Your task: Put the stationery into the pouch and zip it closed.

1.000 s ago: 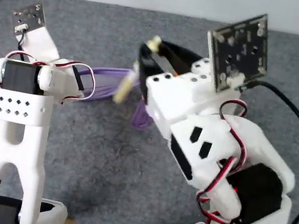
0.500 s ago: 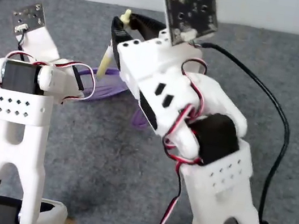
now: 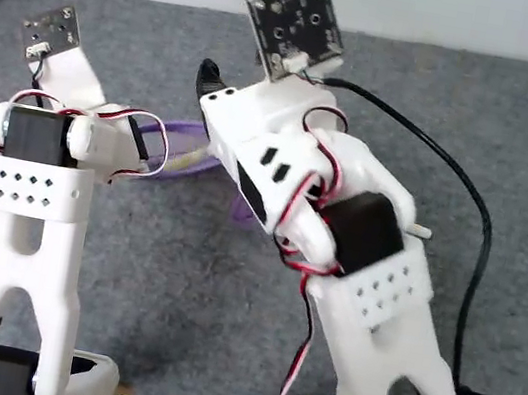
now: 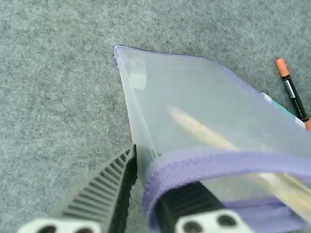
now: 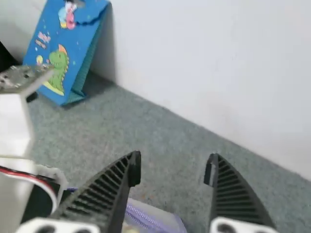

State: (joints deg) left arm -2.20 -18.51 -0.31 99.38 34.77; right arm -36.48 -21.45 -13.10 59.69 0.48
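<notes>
The translucent pouch (image 4: 194,97) with a purple zipper band lies on the grey carpet, its mouth lifted. My left gripper (image 4: 146,167) is shut on the pouch's zipper edge. A cream pencil (image 4: 204,133) rests inside the pouch, seen through its wall. From above, the pouch (image 3: 186,132) shows between the two arms with the pencil (image 3: 187,157) in its mouth. My right gripper (image 5: 172,167) stands open just above the pouch's mouth (image 5: 150,219), nothing between its fingers. An orange pen (image 4: 291,90) lies on the carpet beyond the pouch.
A teal-and-white item (image 4: 279,108) peeks out behind the pouch beside the orange pen. A blue gift bag (image 5: 68,48) leans against the white wall at the carpet's far edge. The right arm's body (image 3: 340,231) hangs over the table's middle.
The right arm swung left over the pouch with the cream pencil in its gripper. The pencil now lies in the pouch's mouth and the right gripper is open.
</notes>
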